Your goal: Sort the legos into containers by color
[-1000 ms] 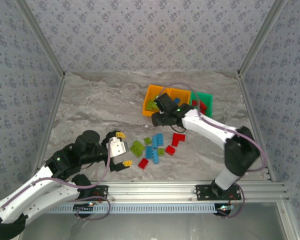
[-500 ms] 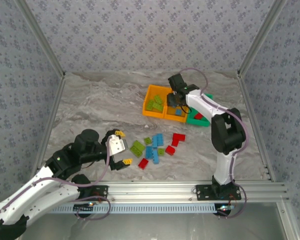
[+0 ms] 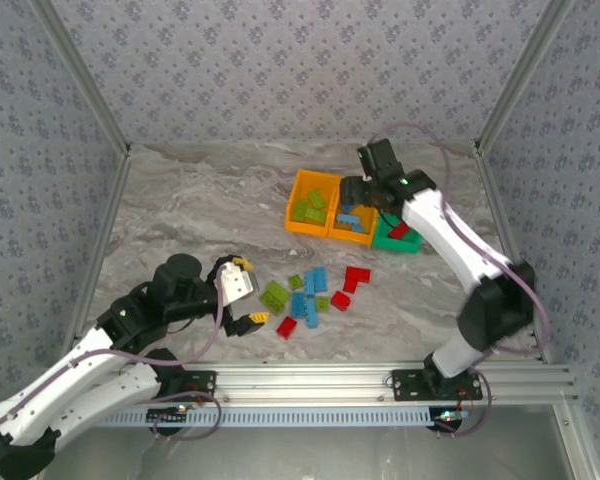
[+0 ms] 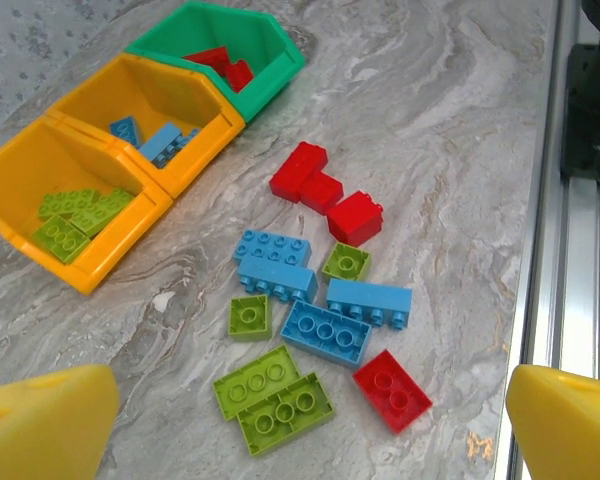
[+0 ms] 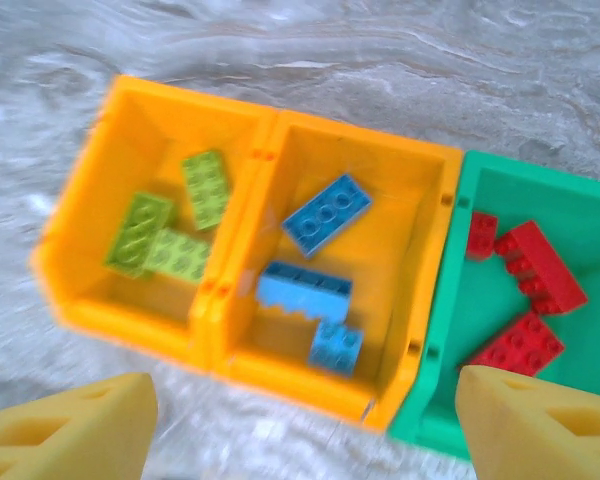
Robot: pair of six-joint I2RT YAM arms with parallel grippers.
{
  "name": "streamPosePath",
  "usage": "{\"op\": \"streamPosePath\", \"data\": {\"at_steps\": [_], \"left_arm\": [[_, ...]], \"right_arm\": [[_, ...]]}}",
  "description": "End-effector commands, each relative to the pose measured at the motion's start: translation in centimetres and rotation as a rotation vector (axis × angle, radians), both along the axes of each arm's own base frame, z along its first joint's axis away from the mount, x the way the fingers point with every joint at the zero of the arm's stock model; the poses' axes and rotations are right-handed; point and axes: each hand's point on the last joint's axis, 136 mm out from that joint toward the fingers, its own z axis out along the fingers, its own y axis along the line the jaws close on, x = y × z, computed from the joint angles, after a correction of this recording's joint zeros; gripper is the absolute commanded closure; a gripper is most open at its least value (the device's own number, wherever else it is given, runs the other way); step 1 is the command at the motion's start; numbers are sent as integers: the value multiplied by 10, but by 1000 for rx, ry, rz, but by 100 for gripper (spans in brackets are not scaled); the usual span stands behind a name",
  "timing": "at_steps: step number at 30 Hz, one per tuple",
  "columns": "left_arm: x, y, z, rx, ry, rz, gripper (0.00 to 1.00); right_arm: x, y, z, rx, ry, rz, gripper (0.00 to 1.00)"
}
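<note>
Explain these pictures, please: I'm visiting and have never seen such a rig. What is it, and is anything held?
Two white-and-black robot arms stand at the near edge of a marbled table. The wide picture is from a camera above and behind them; each close-up is from a wrist camera, yellow fingertips in its bottom corners. The left arm's tool is open and empty, facing loose lime green, light blue and red studded plastic bricks. The right arm's tool, open and empty, looks down on three plastic bins: an orange bin with green bricks, an orange bin with blue, a green bin with red.
</note>
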Motion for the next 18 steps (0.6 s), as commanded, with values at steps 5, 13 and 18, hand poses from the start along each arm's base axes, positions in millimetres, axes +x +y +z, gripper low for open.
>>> {"op": "streamPosePath", "data": {"at_steps": [5,13,18], "left_arm": [[4,-8,13,-76,20,-6,1],[1,-16,9,-65,70,-47,1],[0,-15,8,-61,76,-49,1]], "right_arm": [[-109,-12,-48,129,89,-115,16],[-170,8,-126,215,342,-185,11],[-178,32,-152,290,448,-308,5]]}}
